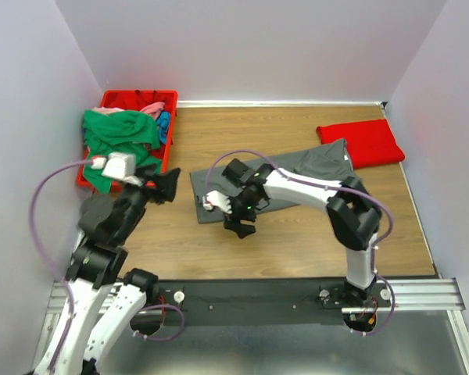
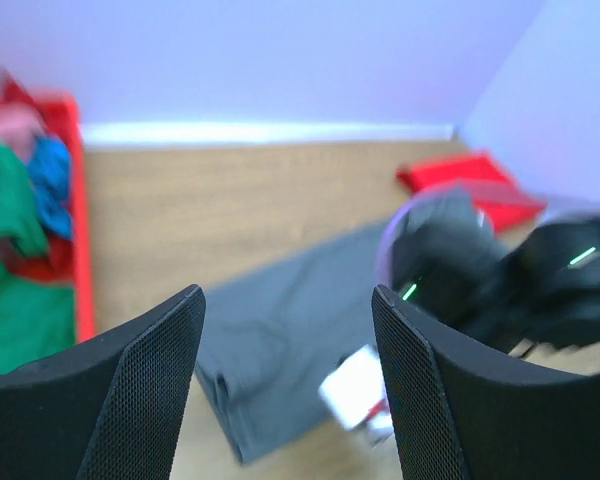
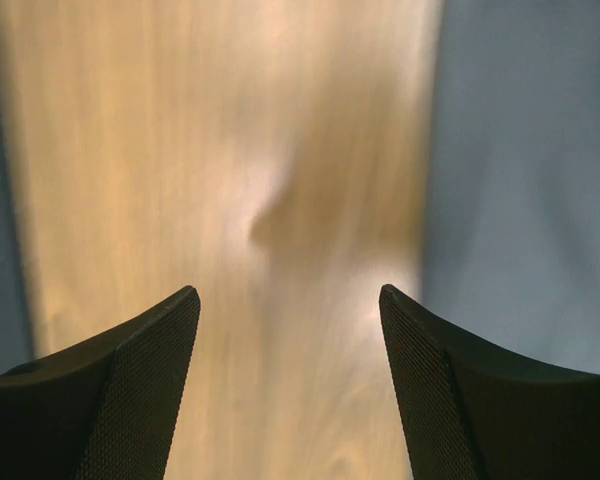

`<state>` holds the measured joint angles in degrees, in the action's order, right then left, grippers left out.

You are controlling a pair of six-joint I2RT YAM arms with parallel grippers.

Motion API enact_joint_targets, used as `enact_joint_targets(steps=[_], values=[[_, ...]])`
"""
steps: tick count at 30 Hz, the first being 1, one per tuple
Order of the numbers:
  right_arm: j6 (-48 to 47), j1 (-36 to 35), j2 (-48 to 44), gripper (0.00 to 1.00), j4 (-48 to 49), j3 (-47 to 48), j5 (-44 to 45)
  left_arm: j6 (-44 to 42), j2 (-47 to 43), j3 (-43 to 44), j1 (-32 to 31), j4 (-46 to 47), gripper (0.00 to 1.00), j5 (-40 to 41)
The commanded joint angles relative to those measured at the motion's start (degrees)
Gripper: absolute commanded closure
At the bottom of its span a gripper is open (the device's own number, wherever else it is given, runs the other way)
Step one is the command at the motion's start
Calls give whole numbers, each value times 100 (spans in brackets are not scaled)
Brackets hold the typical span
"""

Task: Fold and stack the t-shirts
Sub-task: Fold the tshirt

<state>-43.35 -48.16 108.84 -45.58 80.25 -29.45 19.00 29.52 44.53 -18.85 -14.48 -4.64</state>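
Observation:
A dark grey t-shirt [image 1: 316,162] lies folded into a long strip across the middle of the table. A bright red t-shirt [image 1: 361,142] lies folded at the back right. Green [image 1: 117,133], pink [image 1: 144,109] and blue [image 1: 164,125] shirts are heaped in the bin. My left gripper [image 1: 166,186] hangs open just left of the grey strip's near end [image 2: 280,330], holding nothing. My right gripper [image 1: 233,201] is open above that same end, its fingers [image 3: 160,370] over bare wood, with grey cloth [image 3: 520,200] to one side.
A red plastic bin [image 1: 137,95] stands at the back left against the wall [image 2: 75,220]. Walls close the table on the left, back and right. My right arm [image 2: 500,270] fills the right of the left wrist view.

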Motion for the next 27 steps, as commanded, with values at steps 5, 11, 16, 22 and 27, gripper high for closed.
enact_joint_targets(steps=[5, 11, 16, 22, 27], values=[[406, -650, 1262, 23, 550, 1309, 1731, -398, -1211, 636, 22, -433, 21, 1131], [653, -817, 1763, 33, 603, 1836, 2057, -319, -1554, 627, 22, -565, 21, 1168], [688, -861, 1948, 45, 603, 1846, 2101, -310, -1581, 627, 13, -565, 21, 1106], [679, -870, 1966, 78, 612, 1617, 2014, -257, -1581, 574, 22, -512, 21, 992], [635, -870, 1712, 99, 665, 1266, 1724, -134, -1651, 443, 22, -433, 21, 860]])
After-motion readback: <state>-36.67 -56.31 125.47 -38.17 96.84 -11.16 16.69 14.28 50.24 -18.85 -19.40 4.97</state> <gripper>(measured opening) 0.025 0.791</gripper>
